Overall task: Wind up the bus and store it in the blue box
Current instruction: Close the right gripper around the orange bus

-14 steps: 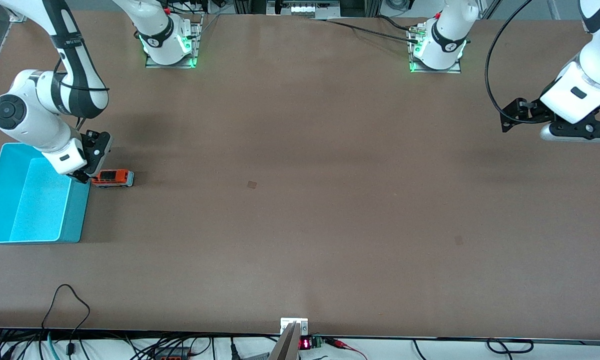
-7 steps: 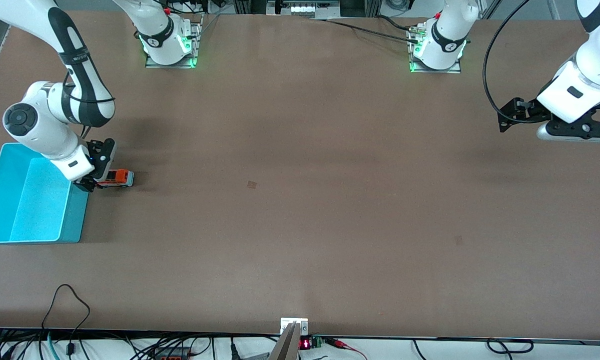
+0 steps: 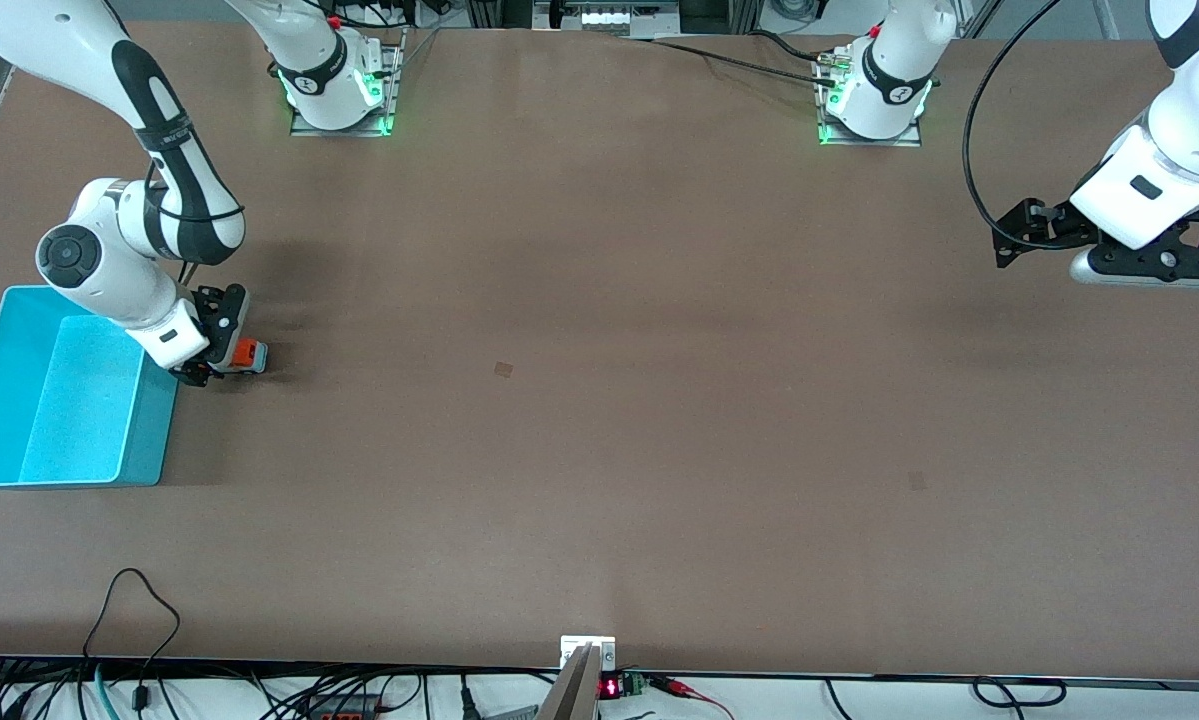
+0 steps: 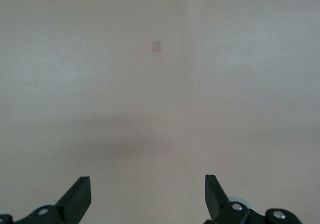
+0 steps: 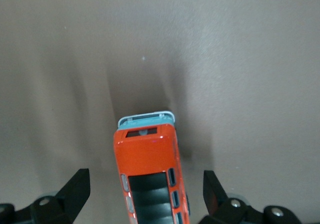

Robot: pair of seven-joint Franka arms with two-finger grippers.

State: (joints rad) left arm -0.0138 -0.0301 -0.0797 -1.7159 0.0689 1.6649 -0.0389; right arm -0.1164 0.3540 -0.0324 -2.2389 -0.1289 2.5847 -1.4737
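The wide brown matte table carries a small orange toy bus with a black roof panel and a light blue rectangular plastic bin, both standing at the right arm's end. The bus sits just beside the bin's upper corner (apart from it, as far as shows). A small darker square mark lies near the table's middle.

Both arms are glossy white with black joint bands; each base glows green, and a black cable loops alongside the left arm.
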